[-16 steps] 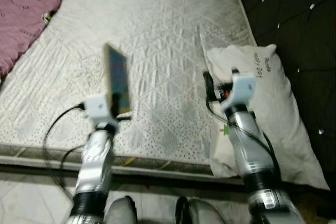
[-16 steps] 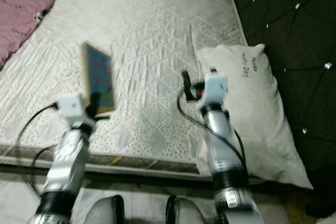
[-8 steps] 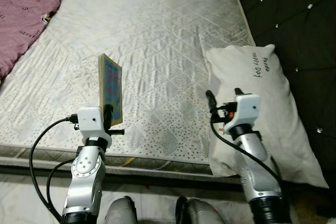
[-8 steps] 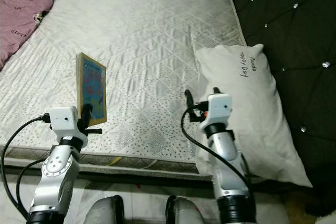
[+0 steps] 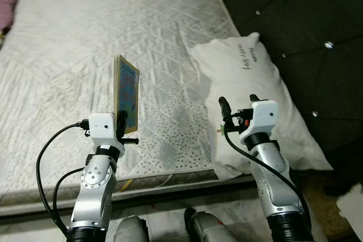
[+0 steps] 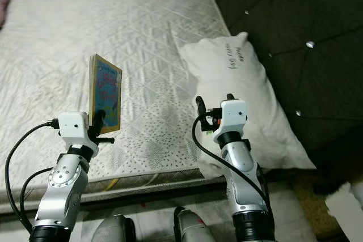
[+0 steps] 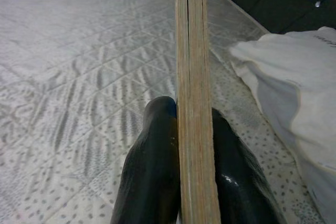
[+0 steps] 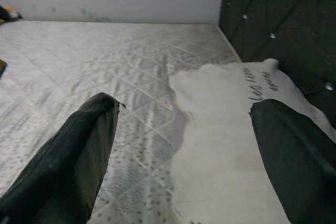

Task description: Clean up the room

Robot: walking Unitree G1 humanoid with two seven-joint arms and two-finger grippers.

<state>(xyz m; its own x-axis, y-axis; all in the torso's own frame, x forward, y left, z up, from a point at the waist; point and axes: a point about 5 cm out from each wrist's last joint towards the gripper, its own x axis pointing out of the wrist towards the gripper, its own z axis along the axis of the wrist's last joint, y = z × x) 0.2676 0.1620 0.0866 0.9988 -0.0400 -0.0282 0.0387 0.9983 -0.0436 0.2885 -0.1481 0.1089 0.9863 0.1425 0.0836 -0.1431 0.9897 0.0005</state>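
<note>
Our left gripper [image 5: 120, 122] stands raised over the near edge of the bare quilted mattress [image 5: 85, 43], its two black fingers [image 7: 152, 166] clamped on the lower end of a thin children's book [image 5: 126, 93]. The book rises upright out of the grip, its colourful blue cover turned toward our right side and its tan page edges facing the wrist camera, where the fingers press flat against both faces. It hangs clear above the mattress, touching nothing but the gripper.

Our right gripper [image 5: 237, 106] is held up at a similar height, well apart from the book, over the near end of a white pillow [image 5: 249, 77] that lies along the right side of the mattress against a dark tufted headboard [image 5: 306, 26]. Its fingers [image 8: 79, 150] are spread wide and hold nothing. The pillow bears a line of handwritten-style lettering near its far end, too small for us to read.

Compared with half a second ago, our view has swung to the right: the purple blanket [image 5: 7, 12] that filled the far left corner is now only a sliver at the frame's edge, and the headboard takes up far more of the right side. The book is in the same upright grip as before, and the right gripper's fingers remain spread.
</note>
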